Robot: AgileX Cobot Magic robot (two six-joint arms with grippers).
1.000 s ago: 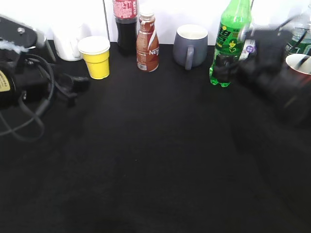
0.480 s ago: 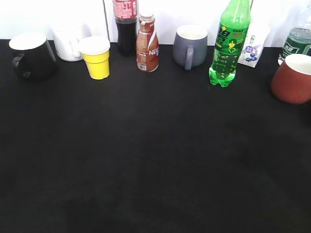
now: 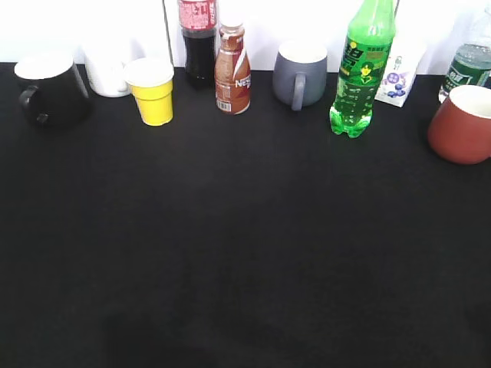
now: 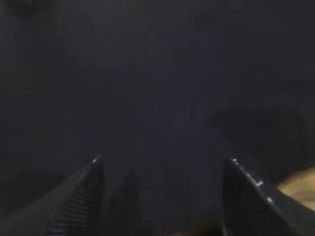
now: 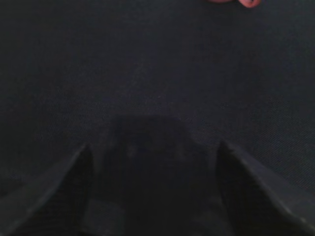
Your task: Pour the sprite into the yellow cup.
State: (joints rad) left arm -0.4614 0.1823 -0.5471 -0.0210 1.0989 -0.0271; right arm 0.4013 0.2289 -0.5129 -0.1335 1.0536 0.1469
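The sprite (image 3: 362, 69), a tall bright-green bottle, stands upright at the back right of the black table. The yellow cup (image 3: 153, 92) stands upright at the back left, far from the bottle. Neither arm shows in the exterior view. In the left wrist view my left gripper (image 4: 162, 162) is open and empty above bare black cloth. In the right wrist view my right gripper (image 5: 152, 147) is open and empty above black cloth, with a bit of something red (image 5: 231, 2) at the top edge.
Along the back stand a black mug (image 3: 50, 90), a white mug (image 3: 107, 73), a cola bottle (image 3: 199, 42), a brown drink bottle (image 3: 232, 70), a grey mug (image 3: 301, 74), a small carton (image 3: 399, 73), a dark-green bottle (image 3: 466, 65) and a red-brown cup (image 3: 462, 124).
One second ago both arms were in the exterior view, left near the yellow cup and right by the sprite. They have left that view. The objects have not moved.
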